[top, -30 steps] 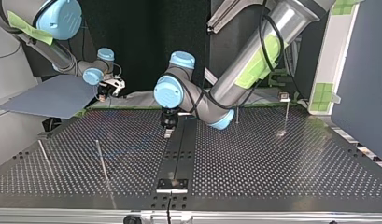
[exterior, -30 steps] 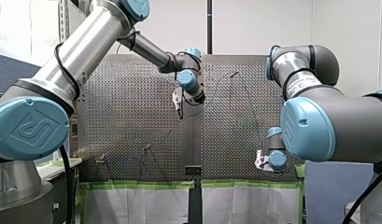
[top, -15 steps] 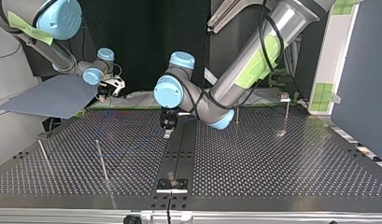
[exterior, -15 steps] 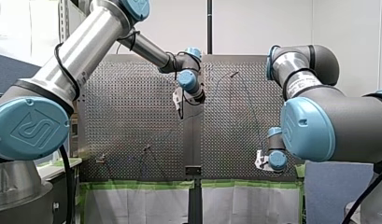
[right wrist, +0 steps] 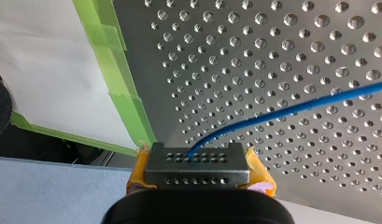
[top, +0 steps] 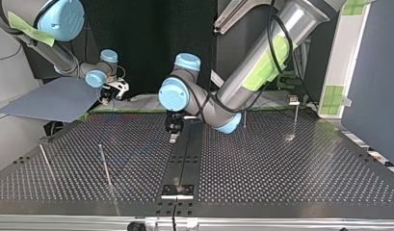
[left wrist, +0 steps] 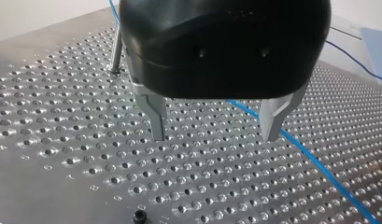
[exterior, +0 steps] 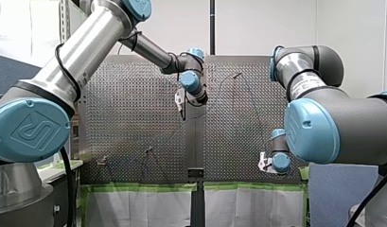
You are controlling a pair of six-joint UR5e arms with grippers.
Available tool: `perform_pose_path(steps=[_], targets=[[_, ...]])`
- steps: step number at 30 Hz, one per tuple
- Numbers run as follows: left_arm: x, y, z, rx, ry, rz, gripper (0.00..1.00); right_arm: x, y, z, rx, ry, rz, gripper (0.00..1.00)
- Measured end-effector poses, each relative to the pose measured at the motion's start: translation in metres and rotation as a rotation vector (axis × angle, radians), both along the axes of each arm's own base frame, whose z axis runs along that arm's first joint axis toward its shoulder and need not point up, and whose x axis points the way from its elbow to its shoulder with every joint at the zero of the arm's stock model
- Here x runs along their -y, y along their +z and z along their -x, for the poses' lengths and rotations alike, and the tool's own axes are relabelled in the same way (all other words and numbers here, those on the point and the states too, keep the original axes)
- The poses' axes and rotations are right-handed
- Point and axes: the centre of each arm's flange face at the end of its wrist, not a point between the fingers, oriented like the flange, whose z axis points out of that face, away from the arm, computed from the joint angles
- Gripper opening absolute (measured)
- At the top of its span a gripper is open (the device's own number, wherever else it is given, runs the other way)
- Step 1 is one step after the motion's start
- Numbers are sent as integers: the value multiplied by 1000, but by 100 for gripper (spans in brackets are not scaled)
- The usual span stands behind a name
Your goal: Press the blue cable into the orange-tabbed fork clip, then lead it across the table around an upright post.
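Nothing has visibly shifted in the last second; both arms sit as before. My right gripper [right wrist: 197, 163], at the tabletop [right wrist: 282, 42] edge beside the green tape [right wrist: 128, 102], has its yellow-padded fingers on either side of a metal block that the end of the blue cable [right wrist: 291, 110] runs into. My left gripper [left wrist: 214, 137] hovers just above the perforated surface, metal fingers spread wide, the cable lying beneath them

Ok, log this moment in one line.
left gripper: open, holds nothing | right gripper: fingers apart around metal block at end of blue cable | blue cable: runs along table beneath left gripper
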Motion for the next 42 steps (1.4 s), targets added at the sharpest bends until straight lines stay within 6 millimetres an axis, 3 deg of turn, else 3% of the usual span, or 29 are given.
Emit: perform_pose_path(steps=[42], targets=[[0, 2, 3, 12, 14, -42, 98, 1, 2, -2, -14, 30, 1, 0]])
